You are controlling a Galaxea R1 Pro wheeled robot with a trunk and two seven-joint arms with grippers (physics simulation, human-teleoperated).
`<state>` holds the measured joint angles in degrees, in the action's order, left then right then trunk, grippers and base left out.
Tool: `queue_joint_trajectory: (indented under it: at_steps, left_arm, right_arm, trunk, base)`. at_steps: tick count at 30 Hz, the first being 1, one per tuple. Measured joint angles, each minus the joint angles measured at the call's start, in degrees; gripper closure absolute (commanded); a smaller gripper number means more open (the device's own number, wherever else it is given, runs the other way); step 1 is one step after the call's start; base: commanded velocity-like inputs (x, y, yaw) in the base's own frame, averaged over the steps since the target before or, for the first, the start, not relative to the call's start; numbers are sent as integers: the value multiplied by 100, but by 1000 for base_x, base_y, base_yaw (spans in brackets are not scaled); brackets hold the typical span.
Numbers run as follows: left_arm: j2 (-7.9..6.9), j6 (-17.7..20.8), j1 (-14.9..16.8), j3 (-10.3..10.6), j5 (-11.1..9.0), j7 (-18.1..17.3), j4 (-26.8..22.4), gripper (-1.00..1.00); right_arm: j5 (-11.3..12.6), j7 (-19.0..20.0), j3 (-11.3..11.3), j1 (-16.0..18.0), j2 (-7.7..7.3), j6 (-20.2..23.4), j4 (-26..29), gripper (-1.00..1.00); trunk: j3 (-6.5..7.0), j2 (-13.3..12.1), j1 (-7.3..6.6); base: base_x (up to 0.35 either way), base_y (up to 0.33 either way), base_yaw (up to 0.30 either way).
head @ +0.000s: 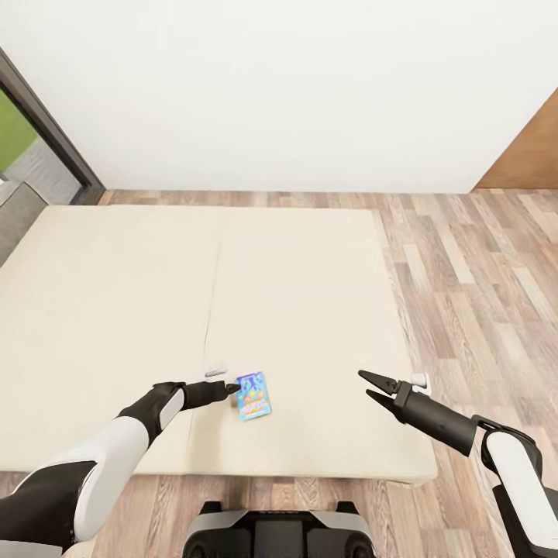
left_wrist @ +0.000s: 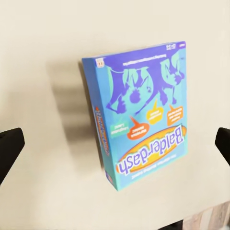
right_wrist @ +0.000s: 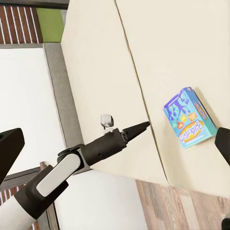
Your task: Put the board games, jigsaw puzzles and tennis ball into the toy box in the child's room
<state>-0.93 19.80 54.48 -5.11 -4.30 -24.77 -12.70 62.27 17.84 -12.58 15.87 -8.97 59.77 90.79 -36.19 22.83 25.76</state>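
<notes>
Teal-blue board game (head: 253, 395) lies ungrasped on the bed (head: 310, 294), left gripper (head: 235, 385) spread beside it, right gripper (head: 370, 386) open; boxing toys seemingly remains ahead.

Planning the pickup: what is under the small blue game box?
The blue game box lies flat on the cream mattress; whatever is beneath it is covered.

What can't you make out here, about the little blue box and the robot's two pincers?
- Box: the small print under its title is too small to read in the left wrist view.
- Left pincer: in the head view its fingers overlap, beside the box; touching or not, unclear. The left wrist view's edges cut off the fingertips.
- Right pincer: open over the bed; its wrist view's edges cut off the fingertips.
</notes>
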Motion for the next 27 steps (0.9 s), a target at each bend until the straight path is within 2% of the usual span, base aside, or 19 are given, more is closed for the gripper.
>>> queue_joint_trajectory:
  at_steps: [9, 18, 27]
  left_arm:
    - [55, -8, -1, 0, 0, 0, -4, -100]
    - [97, -288, -1, -1, 0, 4, -9, -100]
    - [101, -337, 5, -19, 0, -12, -30, -100]
  right_arm:
    - [-9, -5, 0, 0, 0, 0, 0, -100]
    - [-12, -6, 0, 0, 0, 0, 0, -100]
    - [-18, -6, -6, 0, 0, 0, 3, -100]
  trunk:
    - [-85, 0, 0]
    - [-171, 0, 0]
    - [-256, 0, 0]
  base:
    - [0, 0, 0]
    - [0, 0, 0]
    - [0, 0, 0]
